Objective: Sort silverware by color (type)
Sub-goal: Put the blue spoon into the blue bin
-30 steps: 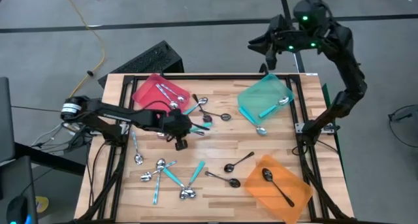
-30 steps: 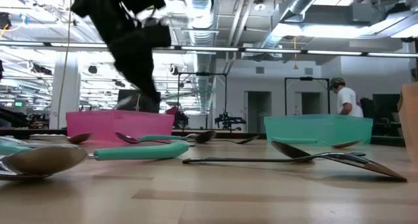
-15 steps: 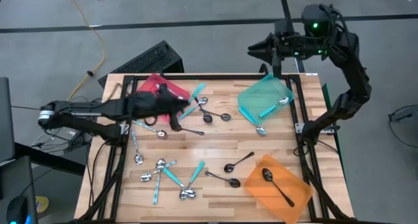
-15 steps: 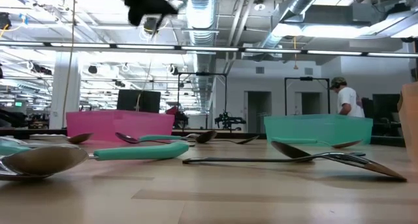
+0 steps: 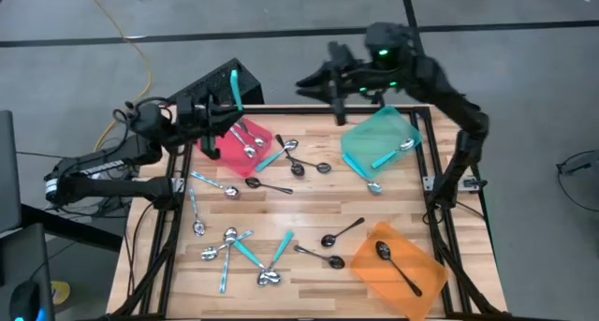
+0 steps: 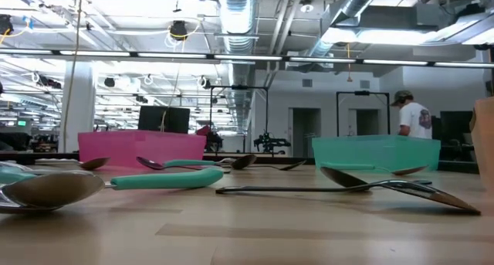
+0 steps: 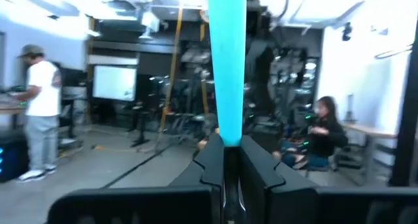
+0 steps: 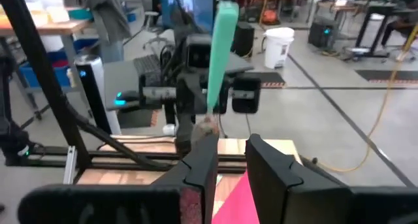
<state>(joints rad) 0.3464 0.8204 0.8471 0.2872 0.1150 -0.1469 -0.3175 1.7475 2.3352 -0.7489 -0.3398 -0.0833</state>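
Teal-handled spoon (image 5: 232, 89) standing upright, pinched in the closed jaws of the left gripper (image 5: 225, 113), hanging past the table's (image 5: 309, 218) far edge at about 11 o'clock, just beyond the red tray (image 5: 225, 138) holding silver spoons (image 5: 245, 138). Right gripper (image 5: 335, 78) hovering off the far edge at about 12 o'clock, fingers (image 8: 274, 168) standing narrowly apart, gripping nothing, facing the left arm. Teal tray (image 5: 379, 138) sitting at 1 o'clock with a teal-handled piece inside; orange tray (image 5: 398, 269) lying at 5 o'clock, overhanging the near edge, carrying a black spoon (image 5: 393, 263). Loose spoons (image 5: 245, 251) clustering at 7 o'clock and scattering through the centre, leaving bare wood along the right side between the two trays.
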